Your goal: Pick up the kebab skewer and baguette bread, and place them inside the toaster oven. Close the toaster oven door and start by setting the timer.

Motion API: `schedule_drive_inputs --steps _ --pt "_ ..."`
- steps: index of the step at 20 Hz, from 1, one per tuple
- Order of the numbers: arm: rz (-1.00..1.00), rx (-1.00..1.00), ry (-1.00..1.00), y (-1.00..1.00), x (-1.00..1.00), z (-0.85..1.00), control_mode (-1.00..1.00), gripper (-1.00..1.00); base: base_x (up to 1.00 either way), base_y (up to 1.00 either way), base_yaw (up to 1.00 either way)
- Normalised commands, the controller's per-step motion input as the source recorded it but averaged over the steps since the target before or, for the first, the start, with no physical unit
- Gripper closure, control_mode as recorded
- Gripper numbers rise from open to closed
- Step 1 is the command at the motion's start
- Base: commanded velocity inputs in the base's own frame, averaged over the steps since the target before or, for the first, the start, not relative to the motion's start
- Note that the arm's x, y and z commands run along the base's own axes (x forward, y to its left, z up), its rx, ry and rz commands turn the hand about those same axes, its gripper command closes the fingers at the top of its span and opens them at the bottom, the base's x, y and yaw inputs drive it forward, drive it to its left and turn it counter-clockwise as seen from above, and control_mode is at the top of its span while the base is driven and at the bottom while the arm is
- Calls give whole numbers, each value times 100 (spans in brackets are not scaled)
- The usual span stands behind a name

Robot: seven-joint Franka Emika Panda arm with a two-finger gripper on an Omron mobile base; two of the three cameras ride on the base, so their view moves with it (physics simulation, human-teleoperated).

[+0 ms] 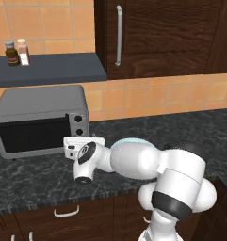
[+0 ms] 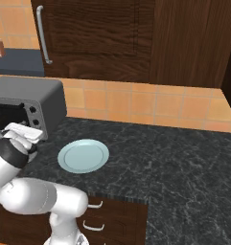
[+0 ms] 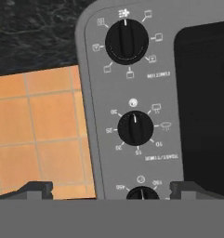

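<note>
Gripper point(image 3: 111, 188) tips sit wide apart at the bottom of the hand view, holding nothing, facing the toaster oven's point(image 1: 39, 120) knob panel, which appears upside down there (labels inverted). At left of the left base view the oven stands on the dark counter point(image 1: 181, 127), long axis across the frame, its door point(image 1: 32, 134) shut. A pale-blue plate point(image 2: 83, 156) lies at centre-left of the right base view. Two jars point(image 1: 17, 52) stand on the upper-left shelf.

toaster oven point(image 3: 132, 93) panel, seen upside down | middle knob point(image 3: 135, 128): 10, 15, 20, 25, 30 | label TOAST/TIMER
</note>
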Motion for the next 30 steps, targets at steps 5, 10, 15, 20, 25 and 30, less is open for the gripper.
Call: schedule_drive_inputs --steps 5,10,15,20,25,30 --pt "0 0 0 6 27 -3 -100 -100 0 0 0" --pt "0 -1 0 0 20 -16 -100 -100 0 0 0" --pt "0 0 0 0 23 -6 -100 -100 0 0 0" --pt "0 0 0 0 18 -7 -100 -100 0 0 0" --pt "0 0 0 5 7 -10 -100 -100 0 0 0" --pt "0 0 0 8 2 -5 -100 -100 0 0 0"
